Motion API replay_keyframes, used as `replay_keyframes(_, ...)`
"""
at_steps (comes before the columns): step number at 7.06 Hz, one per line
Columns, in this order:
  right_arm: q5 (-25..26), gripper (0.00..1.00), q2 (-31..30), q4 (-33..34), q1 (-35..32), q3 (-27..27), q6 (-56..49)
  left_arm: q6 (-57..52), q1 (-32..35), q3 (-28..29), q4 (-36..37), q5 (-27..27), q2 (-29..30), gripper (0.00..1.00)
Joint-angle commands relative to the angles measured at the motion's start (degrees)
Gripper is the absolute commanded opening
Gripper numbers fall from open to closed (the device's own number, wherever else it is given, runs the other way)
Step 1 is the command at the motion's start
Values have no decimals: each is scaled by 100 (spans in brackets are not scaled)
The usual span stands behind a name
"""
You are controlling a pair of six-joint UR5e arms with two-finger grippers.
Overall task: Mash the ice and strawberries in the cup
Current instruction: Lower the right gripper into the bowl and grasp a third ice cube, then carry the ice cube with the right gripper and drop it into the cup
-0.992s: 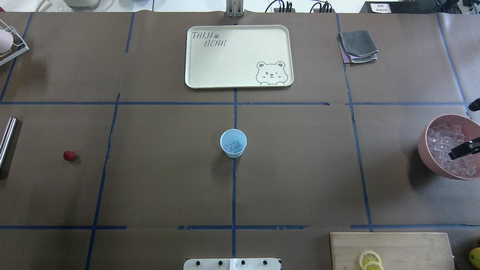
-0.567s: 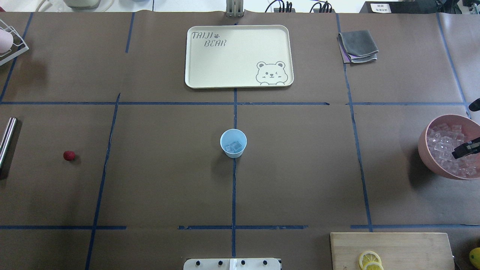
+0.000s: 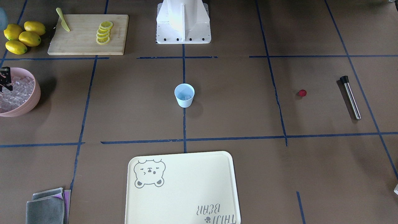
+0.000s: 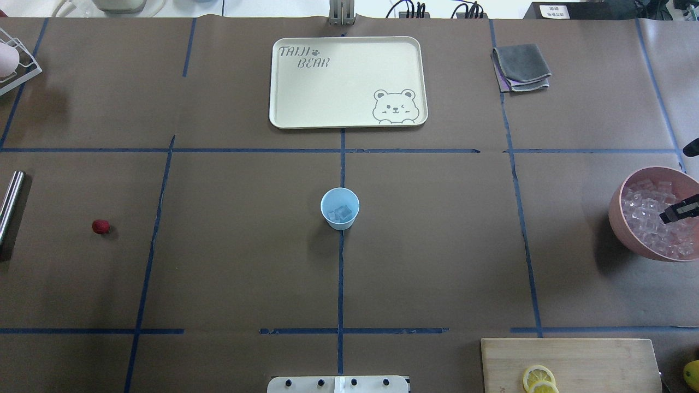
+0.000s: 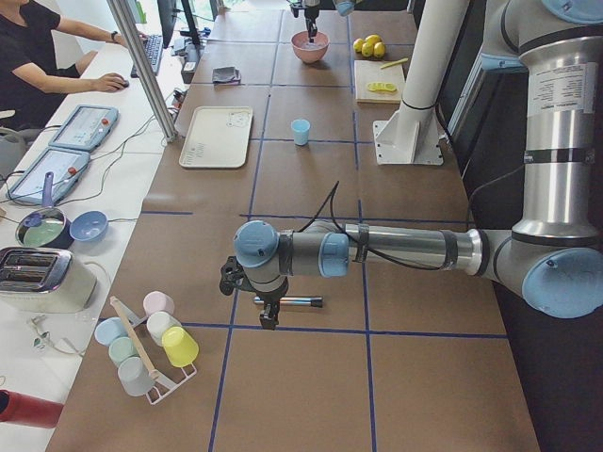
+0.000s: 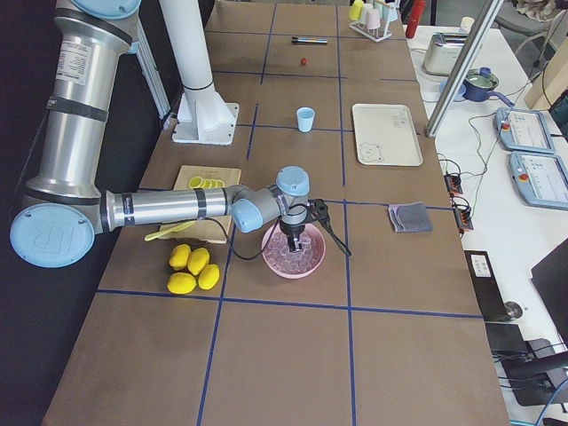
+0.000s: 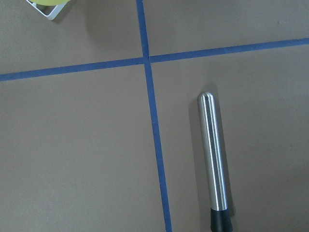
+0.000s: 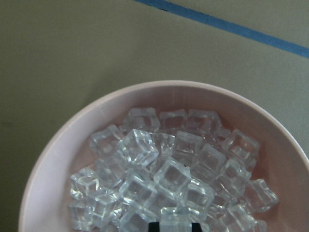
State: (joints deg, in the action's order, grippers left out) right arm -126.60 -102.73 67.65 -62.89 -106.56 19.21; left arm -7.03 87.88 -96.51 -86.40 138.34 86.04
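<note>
Cup: the pale blue cup (image 4: 339, 208) stands upright mid-counter (image 4: 246, 262) on a blue tape line, well apart from both arms.
Ice: a few clear ice cubes (image 4: 343, 213) lie in the cup's bottom; many more are heaped in the pink bowl (image 8: 58, 140) at the counter's right end.
Strawberry: one dark-red berry (image 4: 100, 226) lies on the bare counter, far left of the cup, near the steel rod (image 7: 212, 154).
Right pincer (image 4: 669, 214): it points down into the pink bowl. It is nearly closed, most likely on a cube at its tips.
Left pincer (image 5: 268, 318): it hangs over the steel rod. It is seen only from the side, so its opening cannot be told.
</note>
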Motion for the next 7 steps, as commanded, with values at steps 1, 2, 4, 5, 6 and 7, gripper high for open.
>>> replay_keyframes(1,-49,0,295,-6,-66,-470,73,0,-8,0,0,0,0,100)
replay_keyframes(2,-240,0,567,3,-22,-524,474,0,-8,9,0,0,0,100)
replay_keyframes(4,-550,0,1776,3,729,-550,3136,0,-8,9,0,0,0,100)
replay_keyframes(5,-358,0,2349,11,1248,-542,4324,0,-8,0,0,0,0,100)
replay_keyframes(6,113,0,2850,46,1862,-507,5450,0,-8,0,0,0,0,100)
replay_keyframes(7,405,0,3299,47,2329,-324,6592,-9,-8,0,0,0,0,100)
